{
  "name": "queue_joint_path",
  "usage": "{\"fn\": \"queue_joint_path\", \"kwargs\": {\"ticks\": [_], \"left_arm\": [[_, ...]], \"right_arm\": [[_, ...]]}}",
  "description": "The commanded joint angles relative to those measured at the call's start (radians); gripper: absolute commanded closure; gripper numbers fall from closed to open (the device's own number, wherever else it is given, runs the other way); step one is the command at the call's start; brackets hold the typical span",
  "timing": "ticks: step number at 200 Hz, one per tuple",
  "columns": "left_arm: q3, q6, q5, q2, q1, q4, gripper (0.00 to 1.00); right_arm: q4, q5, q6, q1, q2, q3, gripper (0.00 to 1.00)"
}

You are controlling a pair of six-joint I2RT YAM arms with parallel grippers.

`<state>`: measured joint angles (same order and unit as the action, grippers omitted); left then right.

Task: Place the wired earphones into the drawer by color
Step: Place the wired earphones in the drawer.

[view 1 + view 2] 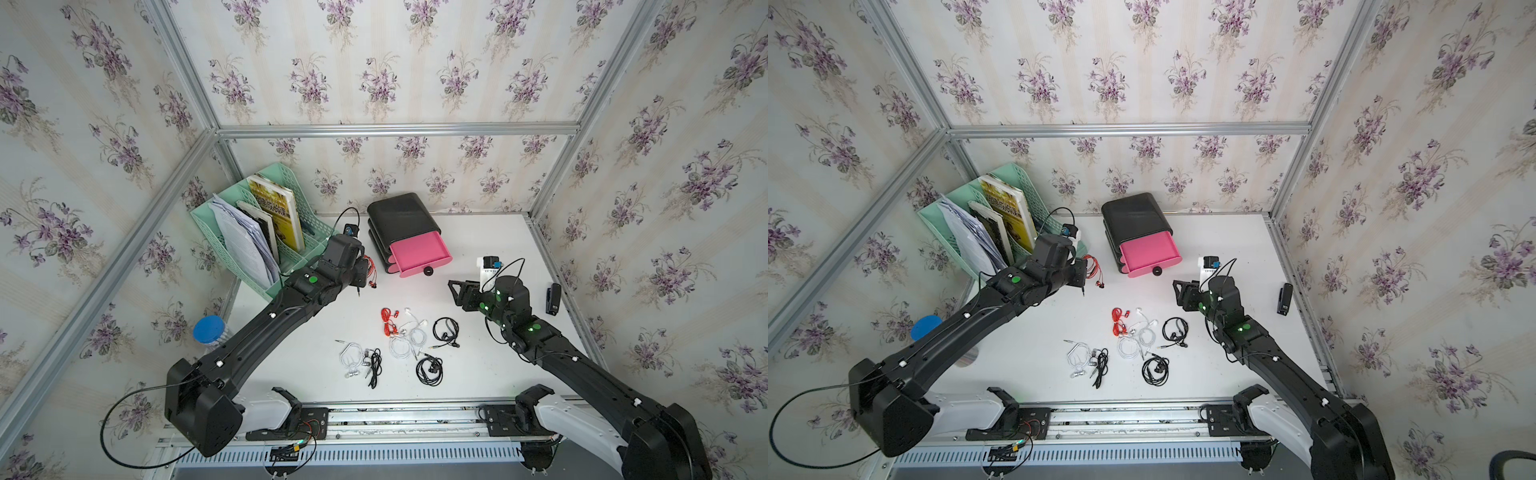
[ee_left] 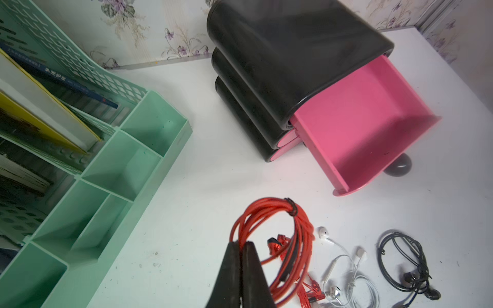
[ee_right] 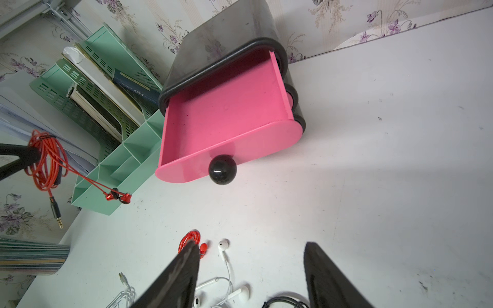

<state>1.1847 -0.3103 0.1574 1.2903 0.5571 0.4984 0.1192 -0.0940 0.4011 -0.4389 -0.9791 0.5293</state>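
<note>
Left wrist view is showing the left fingers (image 2: 229,272) pinching shut on a strand of the red earphone bundle (image 2: 264,204), which is hanging clear of the table (image 2: 213,173). In the right wrist view its earbuds and jack plug are dangling below the coil. In both top views this bundle is hanging just beside the green file rack (image 1: 286,176) and to the left of the black drawer unit (image 1: 401,216). The top pink drawer (image 1: 419,249) is standing pulled out and looking empty, and the two lower drawers are sitting closed. The step in hand is judged to be the transfer of the red bundle to that open drawer. The next move is calling for a rightward carry over the drawer's side wall, high enough for the dangling ends to clear it, then a release inside. Nearer the front of the table, a second red bundle (image 1: 388,322), white bundles (image 1: 409,338) and black bundles (image 1: 430,370) are lying unsorted. At the right, the right fingers (image 3: 176,277) are standing wide apart, holding nothing and hovering in front of the drawer knob (image 3: 222,169).
</note>
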Motion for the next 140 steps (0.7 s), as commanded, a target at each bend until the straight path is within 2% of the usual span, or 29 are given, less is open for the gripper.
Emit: {"fn": "queue_joint_path", "kwargs": {"ticks": [1, 28, 66, 115, 140], "left_arm": [[0.017, 0.038, -0.001, -0.026, 0.007, -0.014, 1.00], [0.044, 0.054, -0.021, -0.034, 0.013, -0.048, 1.00], [0.122, 0.062, -0.047, 0.020, 0.029, -0.073, 1.00], [0.214, 0.074, -0.074, 0.118, 0.048, -0.126, 1.00], [0.266, 0.082, -0.090, 0.219, 0.053, -0.144, 1.00]], "right_arm": [[0.027, 0.013, 0.008, -0.001, 0.009, -0.002, 0.33], [0.026, 0.016, 0.008, 0.000, 0.017, 0.000, 0.33], [0.025, 0.025, 0.014, -0.001, 0.033, -0.004, 0.34], [0.019, 0.044, 0.013, -0.001, 0.064, -0.010, 0.34], [0.019, 0.057, 0.010, -0.001, 0.083, -0.017, 0.33]]}}
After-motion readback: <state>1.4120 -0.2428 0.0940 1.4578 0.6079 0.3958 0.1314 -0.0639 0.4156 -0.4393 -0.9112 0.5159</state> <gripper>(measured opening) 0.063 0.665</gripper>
